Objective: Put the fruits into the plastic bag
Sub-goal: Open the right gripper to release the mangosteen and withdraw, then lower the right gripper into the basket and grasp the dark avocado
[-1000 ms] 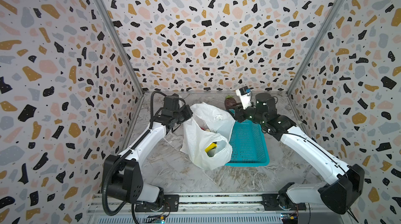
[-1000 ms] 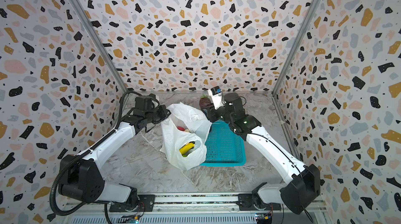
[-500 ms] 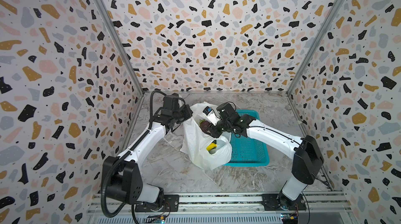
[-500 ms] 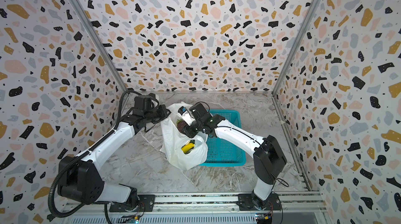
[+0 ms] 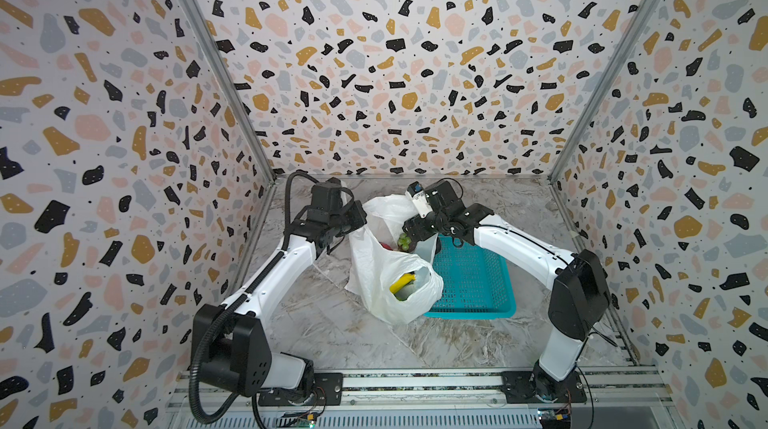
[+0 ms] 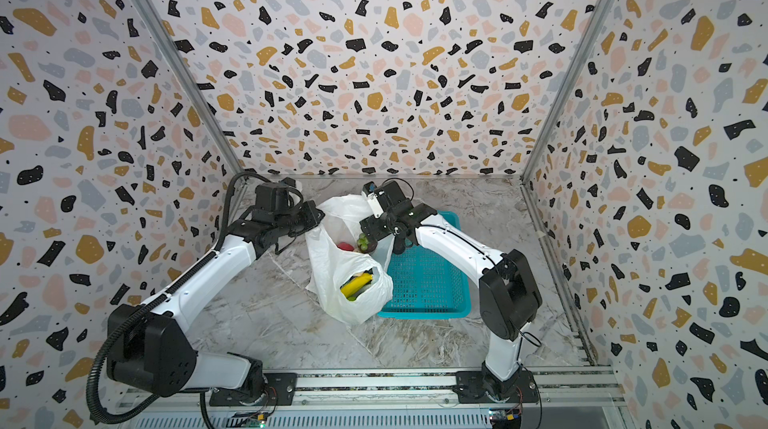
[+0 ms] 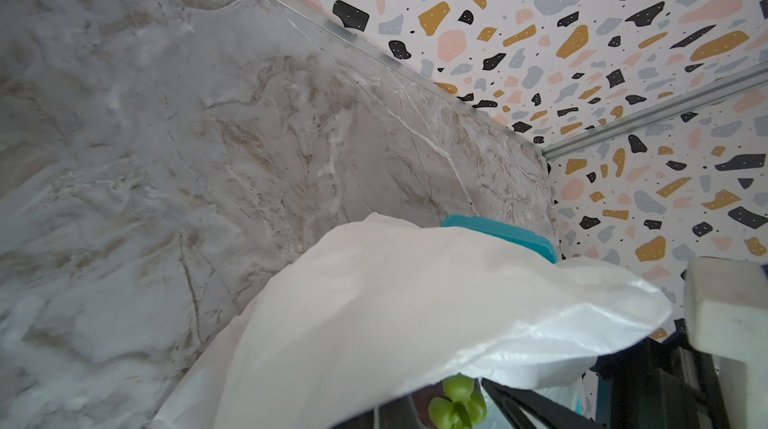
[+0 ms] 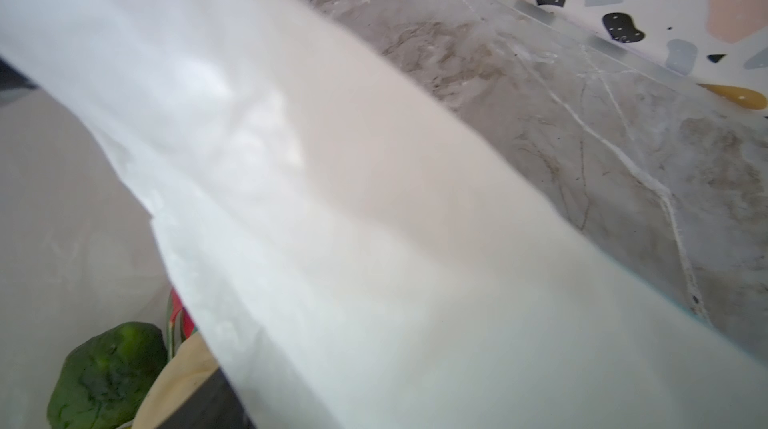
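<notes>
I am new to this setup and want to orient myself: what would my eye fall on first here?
The white bag at mid-table stands out most, a yellow banana showing in its near opening. A teal basket lies to its right, and the left gripper holds the bag's rim.

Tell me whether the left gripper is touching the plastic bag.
Touching. In both top views one rim of the plastic bag runs up taut straight into the shut left gripper, with no gap between them.
</notes>
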`<state>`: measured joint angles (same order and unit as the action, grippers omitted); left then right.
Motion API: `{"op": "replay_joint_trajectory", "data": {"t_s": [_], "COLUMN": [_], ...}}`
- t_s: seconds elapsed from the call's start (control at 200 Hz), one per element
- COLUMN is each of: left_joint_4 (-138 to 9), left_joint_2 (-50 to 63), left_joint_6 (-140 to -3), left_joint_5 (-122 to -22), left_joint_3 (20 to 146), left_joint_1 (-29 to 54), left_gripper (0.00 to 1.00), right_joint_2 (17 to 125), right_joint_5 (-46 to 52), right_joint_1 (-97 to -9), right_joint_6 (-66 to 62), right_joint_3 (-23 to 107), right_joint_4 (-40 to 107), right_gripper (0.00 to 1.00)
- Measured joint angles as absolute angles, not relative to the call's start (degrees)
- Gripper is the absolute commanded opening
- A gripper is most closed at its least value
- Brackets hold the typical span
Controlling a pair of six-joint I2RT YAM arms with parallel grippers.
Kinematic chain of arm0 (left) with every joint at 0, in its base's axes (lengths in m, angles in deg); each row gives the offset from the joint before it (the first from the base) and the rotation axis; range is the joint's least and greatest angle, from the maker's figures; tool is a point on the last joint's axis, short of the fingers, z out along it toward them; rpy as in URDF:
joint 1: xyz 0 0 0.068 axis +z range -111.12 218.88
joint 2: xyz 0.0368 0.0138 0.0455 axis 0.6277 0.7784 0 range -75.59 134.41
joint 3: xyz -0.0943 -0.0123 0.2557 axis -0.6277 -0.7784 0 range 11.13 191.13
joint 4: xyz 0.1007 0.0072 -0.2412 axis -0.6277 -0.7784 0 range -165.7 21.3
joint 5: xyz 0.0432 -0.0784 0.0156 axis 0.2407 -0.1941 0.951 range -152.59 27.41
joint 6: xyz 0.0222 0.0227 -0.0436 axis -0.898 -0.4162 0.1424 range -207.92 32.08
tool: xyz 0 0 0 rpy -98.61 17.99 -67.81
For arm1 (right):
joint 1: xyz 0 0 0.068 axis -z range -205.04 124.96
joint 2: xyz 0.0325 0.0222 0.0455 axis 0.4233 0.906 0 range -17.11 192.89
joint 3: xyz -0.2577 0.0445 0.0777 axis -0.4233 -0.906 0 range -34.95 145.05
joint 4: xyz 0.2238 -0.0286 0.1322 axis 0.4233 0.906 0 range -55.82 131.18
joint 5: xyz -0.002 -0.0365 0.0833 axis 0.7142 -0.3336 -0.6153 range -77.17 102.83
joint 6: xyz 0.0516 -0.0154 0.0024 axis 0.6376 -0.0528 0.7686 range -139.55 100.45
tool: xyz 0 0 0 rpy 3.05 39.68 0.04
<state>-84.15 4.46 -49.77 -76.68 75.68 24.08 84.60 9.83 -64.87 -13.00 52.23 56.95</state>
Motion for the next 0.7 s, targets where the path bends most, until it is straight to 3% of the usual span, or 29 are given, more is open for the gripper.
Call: {"op": "replay_joint_trajectory", "data": {"t_s": [0.441, 0.701], "left_joint_4": [-84.12, -84.08], "left_joint_2": [6.71, 6.84], "left_joint_6": [-47.80, -47.80], "left_joint_5": [-75.56, -75.56], "left_joint_3": [76.36, 76.55], "left_joint_1": [24.08, 24.08], "left_gripper": [0.00, 0.00], "right_joint_2": [62.79, 60.80], "right_joint_5": [-3.77, -5.41], "right_joint_1": [-62.51, -46.97], "right_joint_6": [-13.99, -2.36], "right_joint_3": [44.71, 39.75], "right_joint_4": [49.34, 43.57], "right_gripper": [0.84, 0.84]}}
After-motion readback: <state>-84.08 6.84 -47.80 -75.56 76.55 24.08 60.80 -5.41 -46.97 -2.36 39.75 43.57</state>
